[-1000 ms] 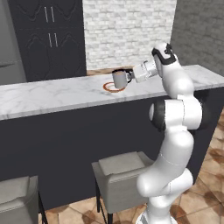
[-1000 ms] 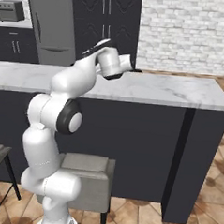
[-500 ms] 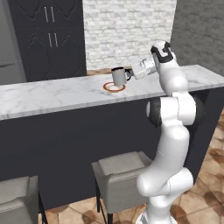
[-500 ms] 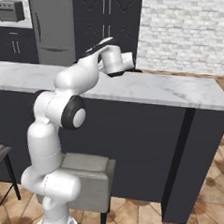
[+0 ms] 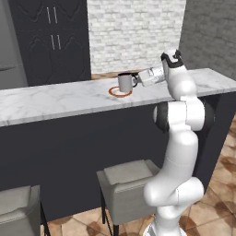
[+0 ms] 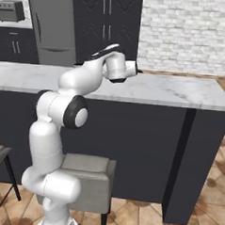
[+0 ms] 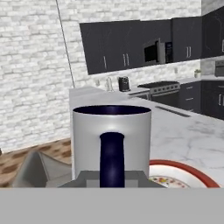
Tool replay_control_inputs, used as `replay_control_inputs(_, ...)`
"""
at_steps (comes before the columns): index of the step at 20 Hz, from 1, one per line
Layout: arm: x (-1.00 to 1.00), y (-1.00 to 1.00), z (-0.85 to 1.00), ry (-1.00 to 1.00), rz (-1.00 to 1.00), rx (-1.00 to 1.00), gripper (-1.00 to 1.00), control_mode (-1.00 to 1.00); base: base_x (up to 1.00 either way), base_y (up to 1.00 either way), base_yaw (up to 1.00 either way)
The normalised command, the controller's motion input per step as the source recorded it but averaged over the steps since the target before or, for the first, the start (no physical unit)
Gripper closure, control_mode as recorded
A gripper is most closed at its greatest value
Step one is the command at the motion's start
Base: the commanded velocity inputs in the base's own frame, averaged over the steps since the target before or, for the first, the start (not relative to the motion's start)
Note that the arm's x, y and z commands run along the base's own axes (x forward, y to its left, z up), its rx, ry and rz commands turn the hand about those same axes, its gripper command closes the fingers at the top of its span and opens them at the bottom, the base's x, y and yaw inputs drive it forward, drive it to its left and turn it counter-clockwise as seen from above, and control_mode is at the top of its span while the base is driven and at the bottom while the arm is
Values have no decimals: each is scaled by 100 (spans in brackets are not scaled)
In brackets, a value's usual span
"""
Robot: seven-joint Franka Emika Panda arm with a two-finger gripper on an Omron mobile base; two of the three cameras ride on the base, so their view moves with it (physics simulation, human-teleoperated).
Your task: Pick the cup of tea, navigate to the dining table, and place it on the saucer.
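Note:
The cup of tea point(image 5: 124, 83), a grey mug with a dark handle point(image 7: 111, 155), stands upright over the orange-rimmed saucer point(image 5: 120, 93) on the dining table point(image 5: 55, 99). My gripper point(image 5: 136, 79) reaches in from the right and is shut on the mug's handle. In the hand view the cup of tea point(image 7: 111, 127) is close in front of my gripper point(image 7: 112, 177), and the saucer point(image 7: 186, 171) shows low on the right. Whether the mug's base touches the saucer I cannot tell. From the right base camera my gripper point(image 6: 135, 69) hides the mug.
Two grey stools point(image 5: 126, 184) point(image 5: 16, 207) stand under the table's near side. The marble top ends at the right point(image 6: 214, 94). Dark cabinets, a brick wall and a stove counter point(image 7: 157, 89) lie beyond.
The hand rose a little, then came back down with the mug over the saucer. The grip on the handle stays the same.

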Motion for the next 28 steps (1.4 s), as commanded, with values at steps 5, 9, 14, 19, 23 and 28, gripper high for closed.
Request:
replay_control_inputs(5,21,9,-8,0,0,8,100,-100,0,0,0)
replay_control_inputs(9,15,9,0,0,0,1,100,-100,0,0,0)
replay_control_inputs(14,11,6,0,2,0,0,100,-100,0,0,0)
replay_control_inputs(19,8,0,-23,1,0,0,100,-100,0,0,0)
replay_control_inputs(23,1,0,-39,1,0,0,100,-100,0,0,0)
replay_control_inputs(28,0,0,-16,0,0,0,100,-100,0,0,0)
